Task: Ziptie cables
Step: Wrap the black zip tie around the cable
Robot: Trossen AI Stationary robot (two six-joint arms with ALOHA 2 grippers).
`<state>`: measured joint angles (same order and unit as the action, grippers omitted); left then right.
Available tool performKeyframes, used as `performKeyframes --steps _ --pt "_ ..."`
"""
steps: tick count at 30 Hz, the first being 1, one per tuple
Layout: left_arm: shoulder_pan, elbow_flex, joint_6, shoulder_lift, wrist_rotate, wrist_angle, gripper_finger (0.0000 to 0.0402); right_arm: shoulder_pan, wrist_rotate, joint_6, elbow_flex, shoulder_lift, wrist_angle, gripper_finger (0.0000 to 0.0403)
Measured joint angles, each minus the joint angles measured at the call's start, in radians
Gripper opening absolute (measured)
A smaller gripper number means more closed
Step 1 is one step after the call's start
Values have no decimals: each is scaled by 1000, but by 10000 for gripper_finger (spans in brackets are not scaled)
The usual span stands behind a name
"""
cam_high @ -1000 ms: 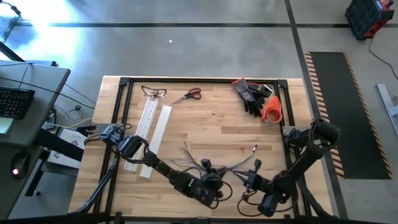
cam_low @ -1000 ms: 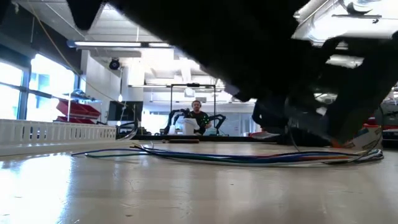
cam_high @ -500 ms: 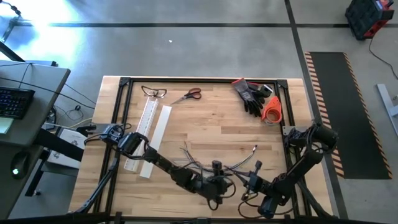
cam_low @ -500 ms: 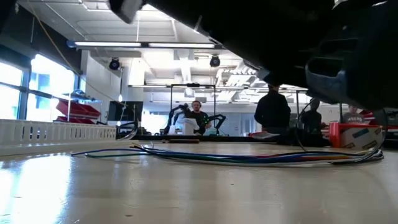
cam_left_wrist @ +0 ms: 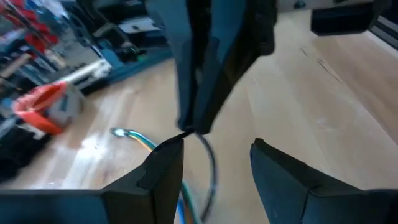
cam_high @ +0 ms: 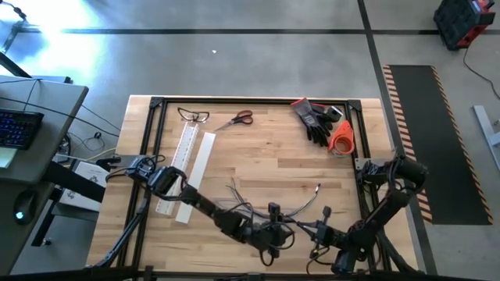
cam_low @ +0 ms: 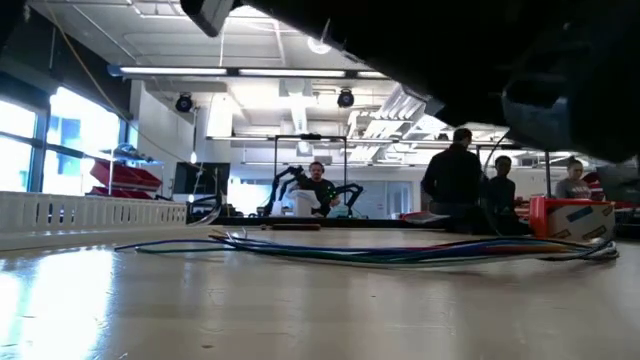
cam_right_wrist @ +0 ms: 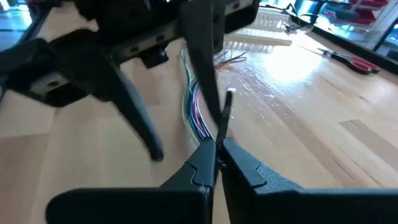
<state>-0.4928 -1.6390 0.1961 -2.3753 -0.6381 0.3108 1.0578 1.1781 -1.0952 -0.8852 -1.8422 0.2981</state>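
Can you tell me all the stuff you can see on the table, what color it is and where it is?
cables: one loose bundle, grey, blue and dark, near edge, middle
white bars: two, one slotted and one plain, white, left side
scissors: one, red handles, far edge
safety glasses: one, clear, far left corner
gloves: one pile, black and red, far right corner
tape roll: one, orange, beside gloves
table: one, light wood
left gripper: dark, fingers apart, over the cables
right gripper: dark, shut on a thin dark strip
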Motion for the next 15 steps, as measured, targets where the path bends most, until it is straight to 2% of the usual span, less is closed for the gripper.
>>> performKeyframes --steps 4,9,15 --pt "-2 0 24 0 -39 27 168 -1 -6 -11 0 0 40 0" --pt "1 -2 12 9 17 48 168 -1 -19 -30 0 0 69 0" --pt "-3 -1 -46 28 34 -31 168 -6 -32 -24 0 0 69 0"
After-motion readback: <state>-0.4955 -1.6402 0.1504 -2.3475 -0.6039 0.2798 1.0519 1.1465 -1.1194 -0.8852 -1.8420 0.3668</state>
